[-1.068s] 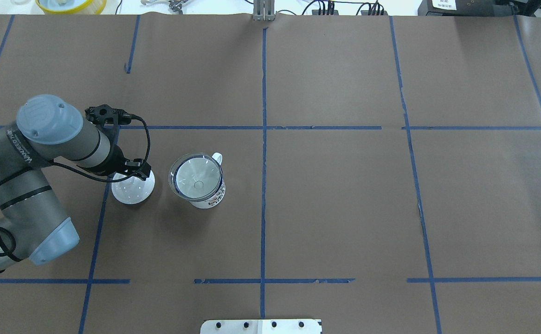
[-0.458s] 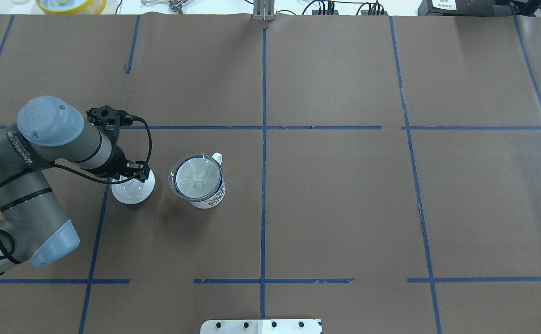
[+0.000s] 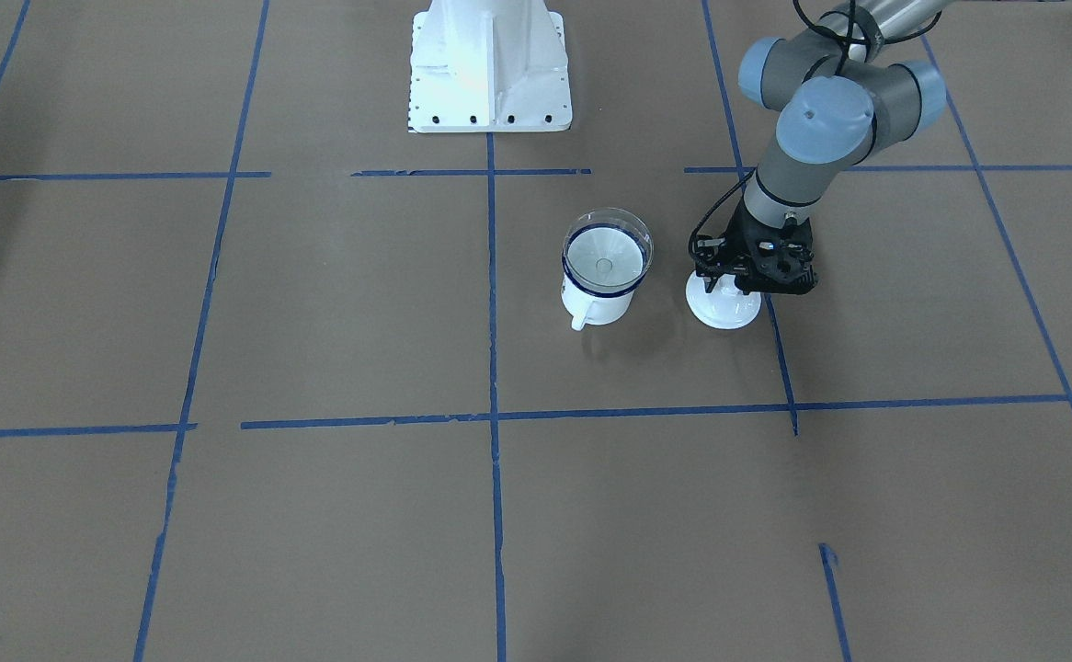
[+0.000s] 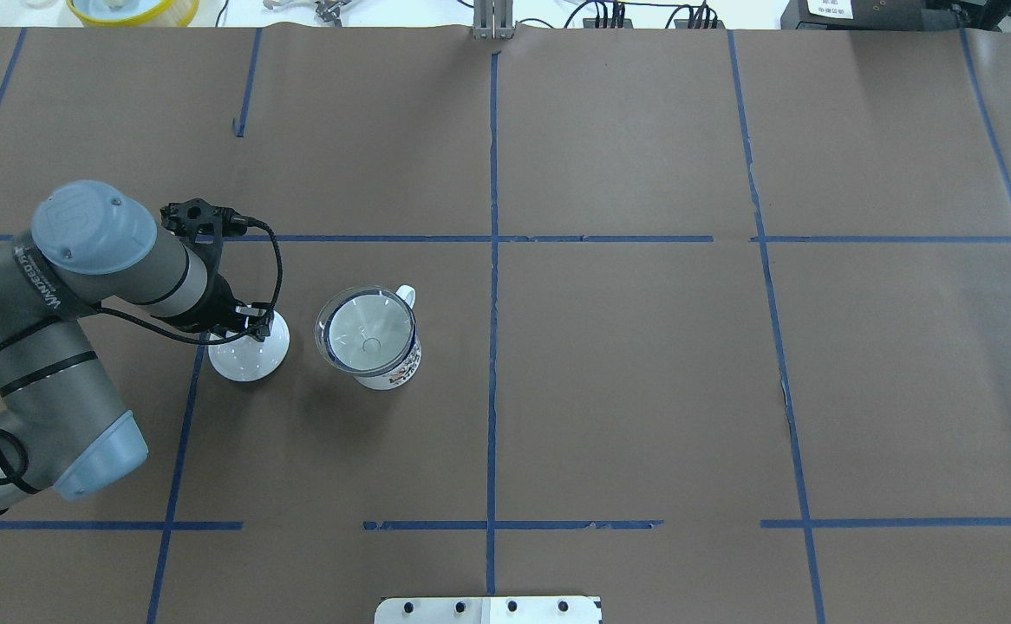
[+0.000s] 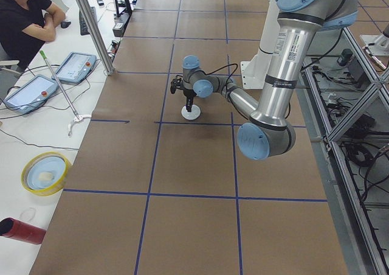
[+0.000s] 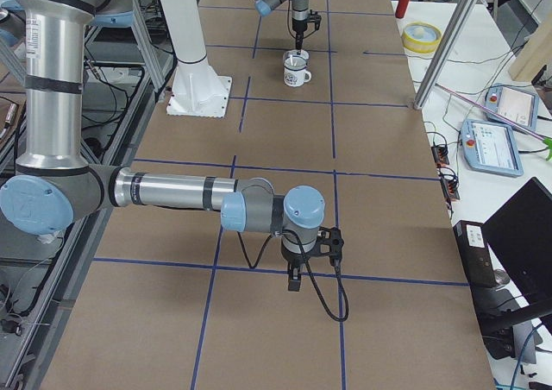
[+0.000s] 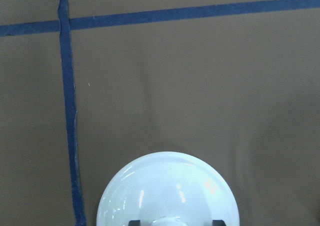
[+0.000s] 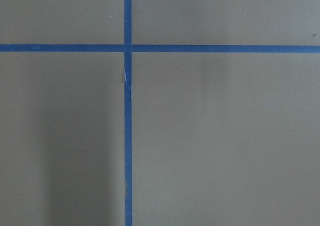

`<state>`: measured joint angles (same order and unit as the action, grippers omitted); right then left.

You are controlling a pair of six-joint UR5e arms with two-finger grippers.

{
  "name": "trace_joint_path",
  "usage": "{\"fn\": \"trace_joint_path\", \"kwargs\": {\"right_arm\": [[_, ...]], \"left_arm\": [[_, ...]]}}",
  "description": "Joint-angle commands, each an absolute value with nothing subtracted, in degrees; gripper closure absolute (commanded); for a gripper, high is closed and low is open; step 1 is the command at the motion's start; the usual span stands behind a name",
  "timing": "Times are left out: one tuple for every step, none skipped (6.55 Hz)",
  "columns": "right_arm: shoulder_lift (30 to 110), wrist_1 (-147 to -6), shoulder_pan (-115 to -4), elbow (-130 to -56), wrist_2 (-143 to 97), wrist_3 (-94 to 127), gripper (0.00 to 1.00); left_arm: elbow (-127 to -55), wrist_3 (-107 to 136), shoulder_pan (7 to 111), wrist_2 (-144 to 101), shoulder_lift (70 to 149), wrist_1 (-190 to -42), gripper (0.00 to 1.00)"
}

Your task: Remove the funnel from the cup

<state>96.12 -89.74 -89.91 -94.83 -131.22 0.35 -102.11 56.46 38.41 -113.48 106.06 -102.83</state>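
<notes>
Left end effector slightly leftward (over lid)

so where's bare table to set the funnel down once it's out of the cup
Bare table everywhere on the robot's right of the centre tape line, and between the cup and that line. Crowded: the gap between cup and lid, left hand over the lid.

Free above funnel & robot-right of cup; lid + left gripper just beside on left.

Funnel spout hidden in cup; lid cut by wrist-view edge; right pincer wide open.
</notes>
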Motion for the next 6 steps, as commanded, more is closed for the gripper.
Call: {"fn": "trace_joint_path", "kwargs": {"right_arm": [[96.1, -89.7, -89.9, -94.8, -131.2, 0.4, 0.00], [96.1, -89.7, -89.9, -94.8, -131.2, 0.4, 0.00], [96.1, -89.7, -89.9, -94.8, -131.2, 0.4, 0.00], [96.2, -89.7, -89.9, -94.8, -131.2, 0.4, 0.00], [96.1, -89.7, -89.9, -94.8, -131.2, 0.4, 0.00], [96.1, -89.7, -89.9, -94.9, -131.2, 0.4, 0.00]], "left_arm": [[-102.3, 56.4, 38.5, -113.5, 106.0, -102.8, 0.47], [-102.4, 56.4, 38.5, -113.5, 106.0, -102.8, 0.47], [-102.4, 56.4, 38.5, -113.6, 106.0, -102.8, 0.47], [-102.4, 56.4, 38.6, -113.5, 105.9, -102.8, 0.47], [-102.4, 56.4, 38.6, -113.5, 105.9, -102.8, 0.47], [-102.4, 56.4, 38.6, -113.5, 105.6, -102.8, 0.51]]}}
